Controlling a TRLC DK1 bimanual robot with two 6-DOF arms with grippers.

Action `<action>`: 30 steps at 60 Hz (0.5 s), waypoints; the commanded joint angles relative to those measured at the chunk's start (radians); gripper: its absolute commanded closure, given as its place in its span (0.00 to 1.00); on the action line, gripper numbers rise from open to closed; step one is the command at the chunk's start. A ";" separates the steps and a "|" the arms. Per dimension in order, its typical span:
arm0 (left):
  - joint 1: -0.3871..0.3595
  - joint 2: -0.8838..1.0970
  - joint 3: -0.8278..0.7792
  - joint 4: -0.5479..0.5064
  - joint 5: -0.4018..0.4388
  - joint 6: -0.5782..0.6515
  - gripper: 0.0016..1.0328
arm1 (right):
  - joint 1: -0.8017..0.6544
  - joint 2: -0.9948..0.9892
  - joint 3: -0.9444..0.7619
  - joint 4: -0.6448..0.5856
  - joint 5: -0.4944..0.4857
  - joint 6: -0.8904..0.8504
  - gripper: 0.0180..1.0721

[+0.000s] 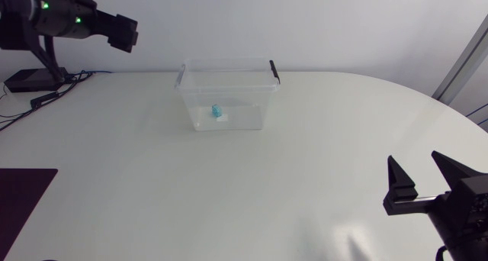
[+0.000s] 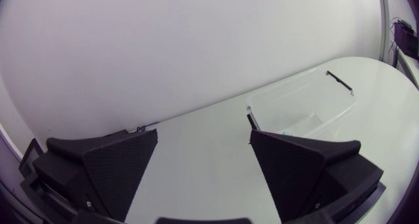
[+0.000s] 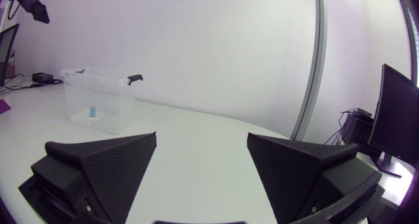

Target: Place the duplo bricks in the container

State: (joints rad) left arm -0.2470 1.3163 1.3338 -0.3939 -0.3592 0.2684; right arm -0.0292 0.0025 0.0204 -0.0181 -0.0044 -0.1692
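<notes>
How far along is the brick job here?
Done: a blue duplo brick sits inside the clear container. In hand: nothing; left end effector and right end effector are both open and empty. Left: no loose bricks show on the table, so it looks finished.

Left arm enters at the far-left side, dark links with two green lights showing, left gripper (image 1: 122, 32) aimed toward the middle; its wrist view shows the wedge fingers (image 2: 111, 168) spread wide, jaws empty. Right arm enters low at the near-right corner, right gripper (image 1: 427, 181) pointing away toward the far side, both fingers (image 3: 308, 171) standing well apart, jaws empty too. The two arms sit well apart from each other at opposite corners, with neither gripper touching anything.
</notes>
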 commanded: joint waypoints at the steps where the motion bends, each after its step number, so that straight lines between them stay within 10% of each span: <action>1: 0.002 -0.086 -0.073 0.032 -0.020 -0.009 0.04 | -0.008 -0.007 -0.020 0.012 -0.008 -0.018 0.05; 30: 0.071 -0.430 -0.370 0.152 -0.067 0.015 0.04 | -0.006 -0.009 -0.020 0.012 -0.008 -0.018 0.05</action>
State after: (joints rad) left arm -0.1795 0.9520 0.9905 -0.2611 -0.4057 0.2703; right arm -0.0292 0.0025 0.0204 -0.0181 -0.0044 -0.1692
